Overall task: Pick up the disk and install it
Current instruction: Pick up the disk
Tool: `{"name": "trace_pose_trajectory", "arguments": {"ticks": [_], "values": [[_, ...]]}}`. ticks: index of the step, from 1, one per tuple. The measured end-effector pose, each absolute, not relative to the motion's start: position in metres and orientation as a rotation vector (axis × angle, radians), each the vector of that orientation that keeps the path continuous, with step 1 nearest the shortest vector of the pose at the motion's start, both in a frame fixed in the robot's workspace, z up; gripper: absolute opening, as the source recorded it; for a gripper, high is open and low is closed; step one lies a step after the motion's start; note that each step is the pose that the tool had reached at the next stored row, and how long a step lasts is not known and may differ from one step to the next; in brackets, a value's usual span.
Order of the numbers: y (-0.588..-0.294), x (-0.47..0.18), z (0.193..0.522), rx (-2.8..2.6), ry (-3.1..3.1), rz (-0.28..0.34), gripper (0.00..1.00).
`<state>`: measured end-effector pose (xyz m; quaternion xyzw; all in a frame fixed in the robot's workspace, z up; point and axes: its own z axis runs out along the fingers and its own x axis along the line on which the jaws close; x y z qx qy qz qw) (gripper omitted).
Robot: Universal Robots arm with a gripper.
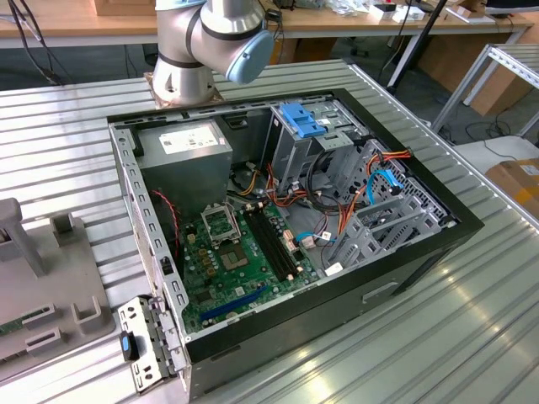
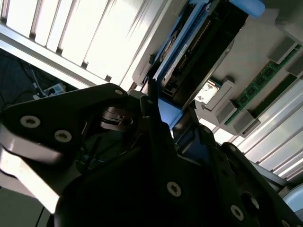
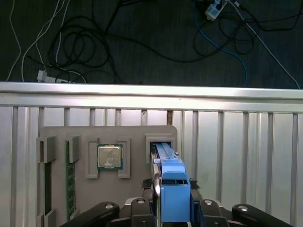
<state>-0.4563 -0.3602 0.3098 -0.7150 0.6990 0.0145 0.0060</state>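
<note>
Ribbed metal surface (image 3: 236, 142) below, and the pincer (image 3: 173, 185) is closing on the flat silver-grey disk in its bright blue plastic carrier (image 3: 173, 203), standing edgewise in the grey plastic tray (image 3: 132, 135).

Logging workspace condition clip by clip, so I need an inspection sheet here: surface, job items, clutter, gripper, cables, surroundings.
Surface: ribbed metal table carrying an open computer case and a grey fixture tray.
Job's things: the disk stands on edge in a slot of the tray, not yet in the case.
Clutter: processor chip and memory stick sit in other tray slots.
Gripper: the gripper is at the disk's blue carrier end; grip cannot be judged.
Cables: orange and black wiring inside the case; loose floor cables past the table edge.
Surroundings: wooden benches; arm base behind the case.
</note>
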Motion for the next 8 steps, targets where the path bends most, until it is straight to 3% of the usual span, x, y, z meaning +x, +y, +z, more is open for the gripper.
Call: {"name": "trace_pose_trajectory", "arguments": {"ticks": [1,8], "values": [[-0.3602,-0.4563,0.3098,-2.238,2.187,0.045,0.36],[-0.3602,-0.4563,0.3098,-2.234,2.184,0.052,0.36]]}}
